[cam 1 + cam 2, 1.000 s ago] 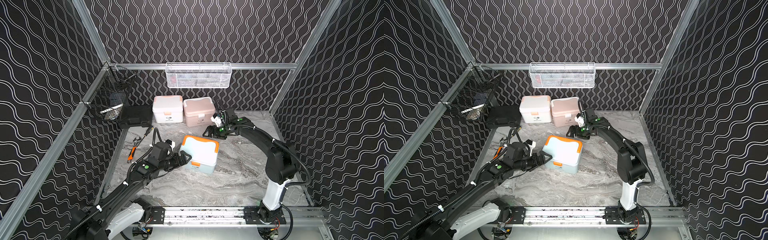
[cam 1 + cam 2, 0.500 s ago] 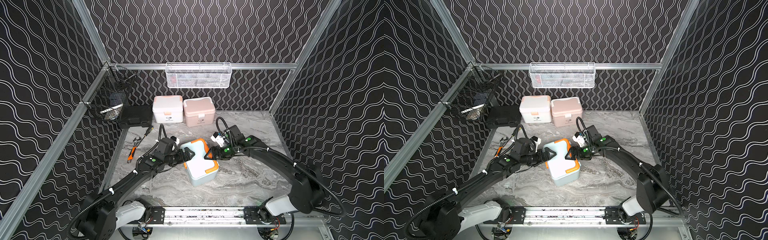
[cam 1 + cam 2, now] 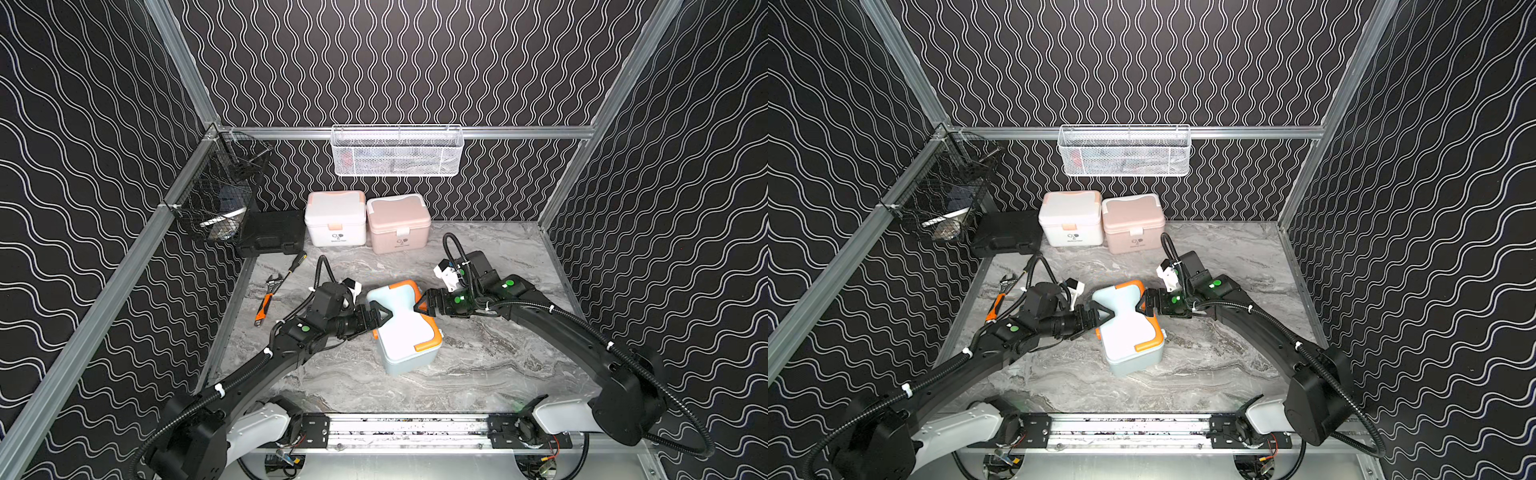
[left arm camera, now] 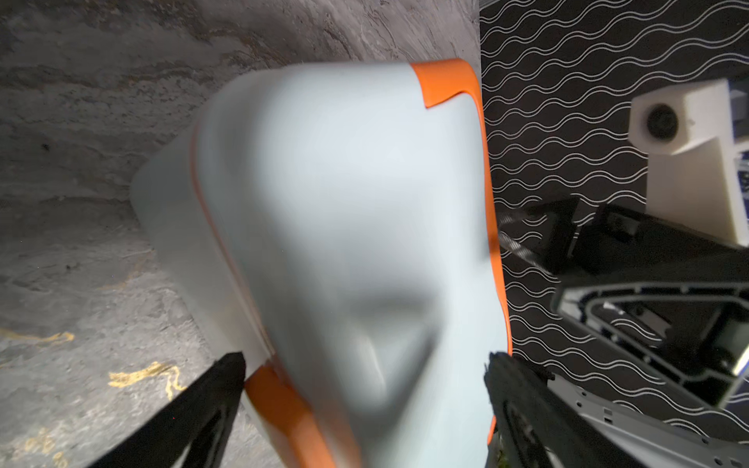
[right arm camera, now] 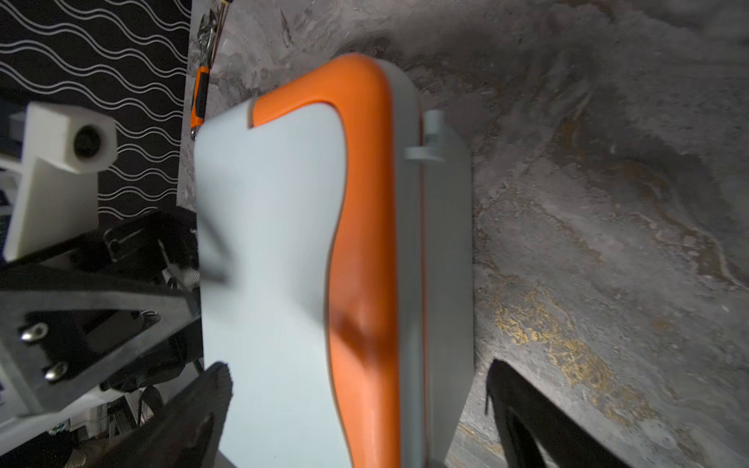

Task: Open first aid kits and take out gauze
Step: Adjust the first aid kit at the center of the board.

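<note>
Blue kit (image 3: 405, 332) sits between left hand (image 3: 383, 312) and right hand (image 3: 419, 304).

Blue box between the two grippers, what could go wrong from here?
1. The blue box sits skewed on the table with its lid shut. Both grippers are open and neither clamps it, so a push from either side could spin or slide it.
2. The left gripper and right gripper face each other closely across the lid. If either moves closer, they might collide.
</note>
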Tool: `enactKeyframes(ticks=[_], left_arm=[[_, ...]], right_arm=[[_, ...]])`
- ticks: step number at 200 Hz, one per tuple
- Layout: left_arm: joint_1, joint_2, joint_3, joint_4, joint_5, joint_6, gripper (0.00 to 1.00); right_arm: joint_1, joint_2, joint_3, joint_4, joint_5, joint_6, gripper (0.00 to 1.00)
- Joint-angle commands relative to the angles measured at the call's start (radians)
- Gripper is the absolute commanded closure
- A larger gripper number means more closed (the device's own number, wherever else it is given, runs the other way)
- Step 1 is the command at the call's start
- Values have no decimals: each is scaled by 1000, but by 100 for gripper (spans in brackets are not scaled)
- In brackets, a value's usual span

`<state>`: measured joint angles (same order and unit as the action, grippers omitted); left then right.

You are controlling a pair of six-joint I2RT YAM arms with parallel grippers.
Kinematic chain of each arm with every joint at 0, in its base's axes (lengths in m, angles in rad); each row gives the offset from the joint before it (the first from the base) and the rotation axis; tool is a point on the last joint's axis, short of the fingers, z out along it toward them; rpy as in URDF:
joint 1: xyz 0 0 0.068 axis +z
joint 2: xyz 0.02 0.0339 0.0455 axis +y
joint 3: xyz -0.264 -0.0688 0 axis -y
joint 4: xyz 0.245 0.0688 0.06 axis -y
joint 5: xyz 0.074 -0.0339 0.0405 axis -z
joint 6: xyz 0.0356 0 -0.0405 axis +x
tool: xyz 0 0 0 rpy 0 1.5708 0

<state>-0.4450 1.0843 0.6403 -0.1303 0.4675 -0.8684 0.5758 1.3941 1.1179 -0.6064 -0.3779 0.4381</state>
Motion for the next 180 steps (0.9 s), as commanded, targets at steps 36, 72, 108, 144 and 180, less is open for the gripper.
enactKeyframes(ticks=[36, 72, 108, 144, 180], left_arm=[[-13, 51, -7, 72, 41, -8, 3], [-59, 92, 3, 134, 30, -36, 3], [-126, 120, 16, 168, 0, -50, 3], [-118, -3, 6, 58, -99, -14, 1], [-109, -103, 4, -43, -153, 2, 1]], right_arm=[[-3, -14, -26, 60, 134, 98, 0], [-8, 15, -40, 95, 65, 104, 0], [-7, 1, -57, 56, 22, 94, 0], [-7, -85, -82, 9, 111, 74, 1], [2, -113, -18, -61, 142, 28, 8]])
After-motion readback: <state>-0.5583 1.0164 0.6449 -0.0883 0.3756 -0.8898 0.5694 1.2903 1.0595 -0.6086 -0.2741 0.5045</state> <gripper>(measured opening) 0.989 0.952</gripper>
